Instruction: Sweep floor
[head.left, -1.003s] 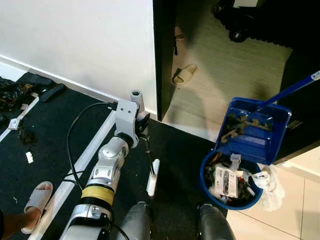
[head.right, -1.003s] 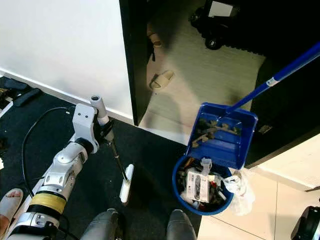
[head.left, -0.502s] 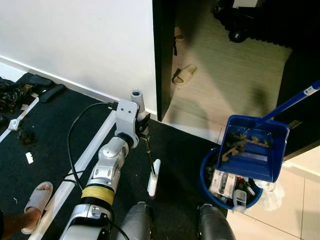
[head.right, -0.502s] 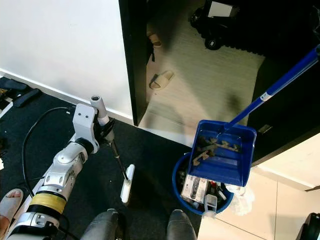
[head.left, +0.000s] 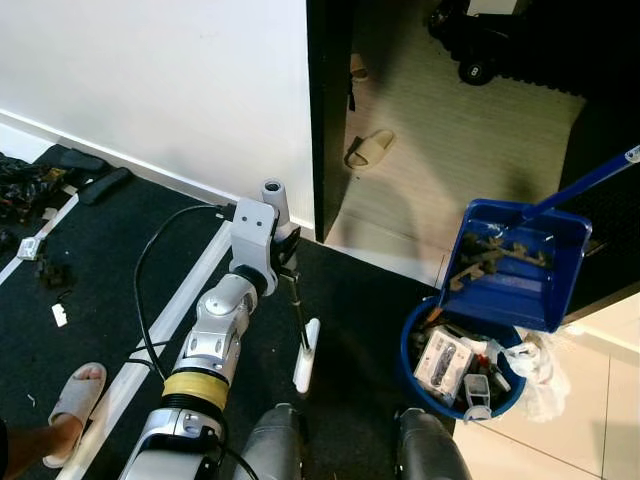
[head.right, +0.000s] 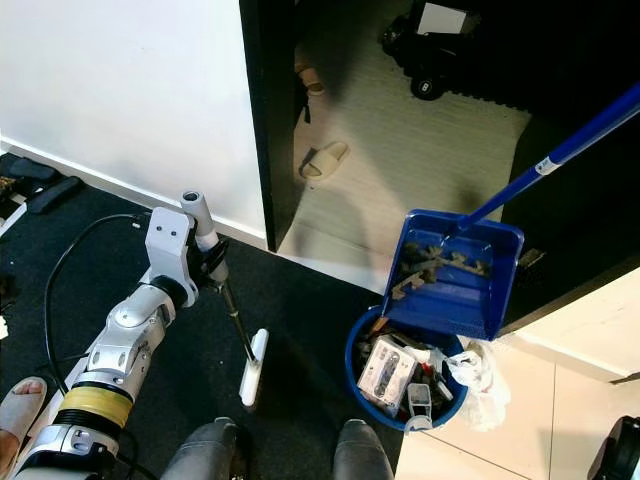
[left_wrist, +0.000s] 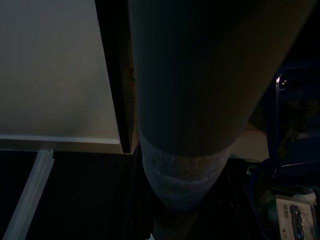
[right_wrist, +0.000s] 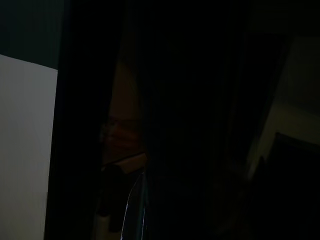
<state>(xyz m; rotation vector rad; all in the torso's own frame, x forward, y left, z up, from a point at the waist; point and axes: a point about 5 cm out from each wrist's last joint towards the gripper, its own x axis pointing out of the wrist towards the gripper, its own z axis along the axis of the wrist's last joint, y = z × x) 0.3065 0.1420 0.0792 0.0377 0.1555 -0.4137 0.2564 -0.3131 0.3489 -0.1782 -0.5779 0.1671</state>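
While the blue dustpan (head.left: 517, 268) hangs tilted over the blue bin (head.left: 436, 382) at lower right, litter still clinging inside could spill past the rim—and the left gripper (head.left: 287, 258), clenched on the broom (head.left: 303, 340) mid-frame, steadies nothing; the right gripper's fingers I cannot tell.

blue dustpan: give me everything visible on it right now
The blue dustpan looks like glossy plastic, a shallow tray with raised walls on a long blue handle that runs up and to the right out of frame. It hangs tilted, open side up, over the blue bin. Brownish debris lies in the tray. Whether its lower lip touches the bin is unclear.
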